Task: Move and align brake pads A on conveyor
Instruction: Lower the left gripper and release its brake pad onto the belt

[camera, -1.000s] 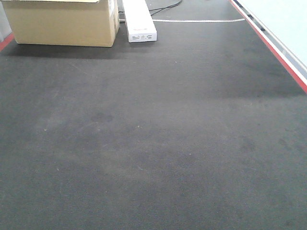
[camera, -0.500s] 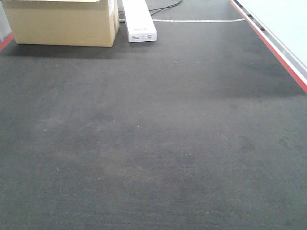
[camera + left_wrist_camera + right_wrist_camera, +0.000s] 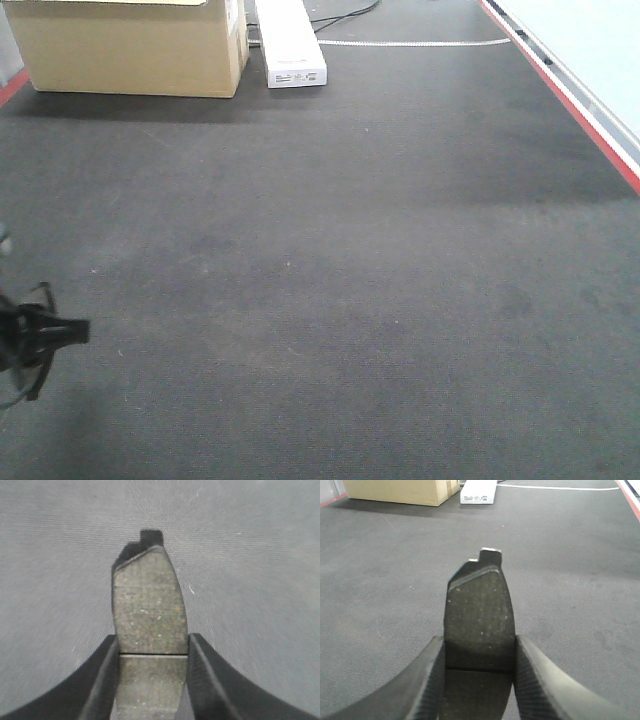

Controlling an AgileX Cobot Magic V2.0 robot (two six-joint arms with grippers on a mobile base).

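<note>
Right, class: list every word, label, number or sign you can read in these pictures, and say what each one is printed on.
No text here can be read.
On the white carton: a printed label on its near end, too small and blurred to read.
On the cardboard box: no legible print shows.
On the brake pad in the left gripper and the brake pad in the right gripper: no markings show.

Box [image 3: 130,50] sits far left on the conveyor [image 3: 350,250] — carton [image 3: 290,45] just right.

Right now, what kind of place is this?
Probably a factory line: a wide red-edged charcoal conveyor, a cardboard box, and brake pads in the left gripper and right gripper.
</note>
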